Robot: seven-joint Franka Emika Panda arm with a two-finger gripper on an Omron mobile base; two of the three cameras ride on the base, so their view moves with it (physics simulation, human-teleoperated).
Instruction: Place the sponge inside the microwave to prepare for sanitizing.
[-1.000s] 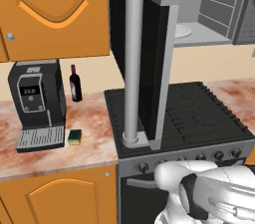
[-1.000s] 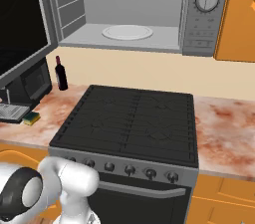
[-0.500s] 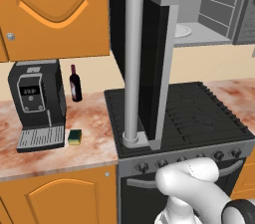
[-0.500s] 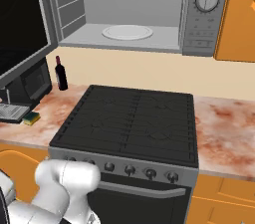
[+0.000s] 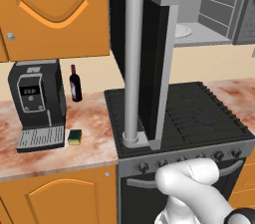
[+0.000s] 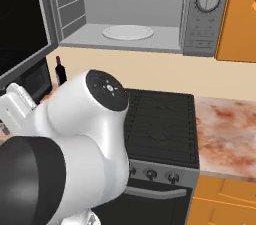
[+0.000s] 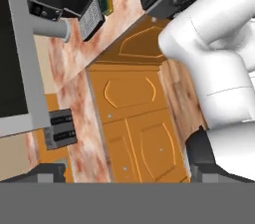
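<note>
I see the microwave (image 6: 135, 14) hanging above the stove (image 5: 184, 113) with its door (image 5: 142, 58) swung fully out to the left. That leaves the cavity and the white turntable (image 6: 128, 32) exposed, which I judge is what the drop-off needs. The sponge (image 5: 74, 137) lies flat on the marble counter (image 5: 89, 133), just beside the drip tray of the black coffee machine (image 5: 37, 103), with a dark wine bottle (image 5: 74, 83) further back; it is not yet picked up. My arm is folded low in front of the stove, the wrist bulking large in the right base view. The hand camera looks down across the cabinet doors (image 7: 134, 133) toward the counter edge. The gripper (image 7: 122, 173) holds nothing, its tips wide apart and released.
</note>
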